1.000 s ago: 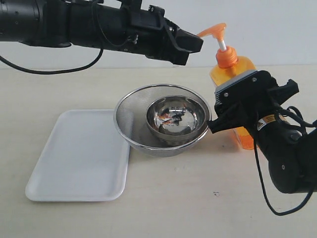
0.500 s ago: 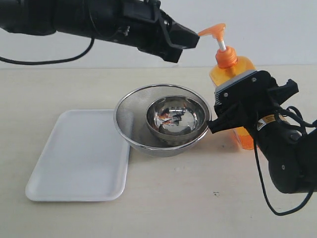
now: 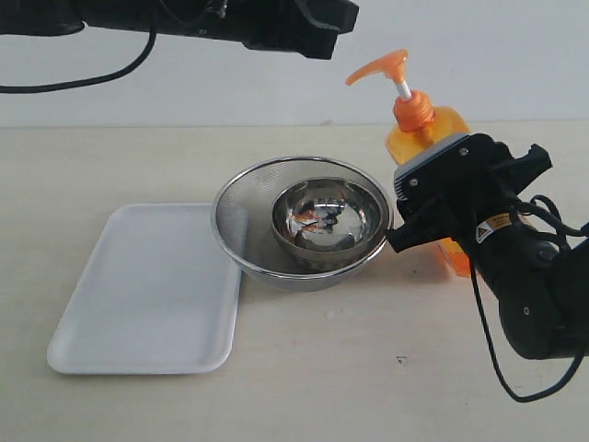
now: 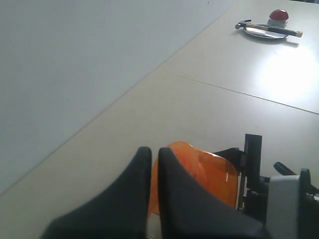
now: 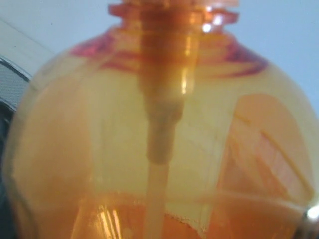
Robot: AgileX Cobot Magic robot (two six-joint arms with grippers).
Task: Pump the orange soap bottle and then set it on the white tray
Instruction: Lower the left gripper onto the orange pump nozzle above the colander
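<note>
Jaws of right gripper (image 3: 440, 204) clasp upright orange soap bottle (image 3: 433, 129); white tray (image 3: 138, 295) lies well apart leftward, beyond steel bowls (image 3: 241, 241). Overhead, left gripper (image 4: 153, 159) hangs pinched shut.

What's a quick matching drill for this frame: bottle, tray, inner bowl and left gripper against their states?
Things:
1 orange soap bottle
2 white tray
3 small steel bowl
4 left gripper

States:
A nested inside the mesh bowl
B shut, holding nothing, high up
C clamped by the right gripper
D flat on the table, left of the bowls in the exterior view

Pairs: 1-C, 2-D, 3-A, 4-B
</note>
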